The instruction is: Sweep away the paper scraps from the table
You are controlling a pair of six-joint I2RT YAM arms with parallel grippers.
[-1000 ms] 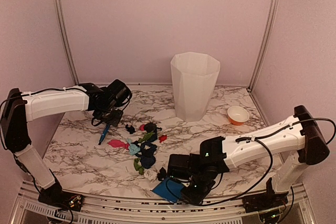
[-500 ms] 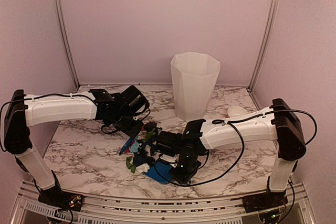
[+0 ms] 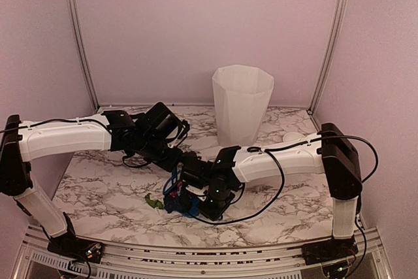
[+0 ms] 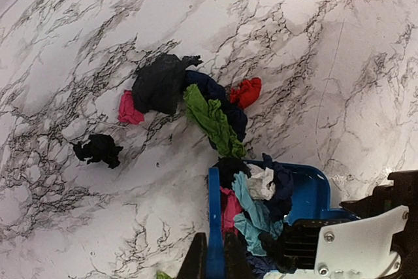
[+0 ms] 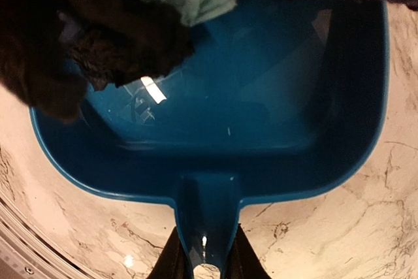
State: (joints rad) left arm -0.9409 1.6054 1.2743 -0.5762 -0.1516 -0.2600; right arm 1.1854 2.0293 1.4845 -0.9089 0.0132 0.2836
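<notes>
— Scraps (image 4: 212, 119), where are they?
— Some lie in a heap on the table (image 4: 339, 63). Some are in the pan (image 4: 312, 194) already. One black bit (image 4: 98, 149) sits alone, far left.
— Why do the arms meet?
— The left claw (image 4: 210, 262) is clamped on the brush (image 4: 213, 217), to push bits right. The right claw (image 5: 204, 253) is clamped on the pan's handle, holding it flat to catch them.
— And a second ago?
— The arms were far apart. The pan sat by the near edge, and the bits were spread out.

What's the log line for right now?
left jaws: shut on brush | right jaws: shut on dustpan | paper scraps: some in dustpan, some on table
</notes>
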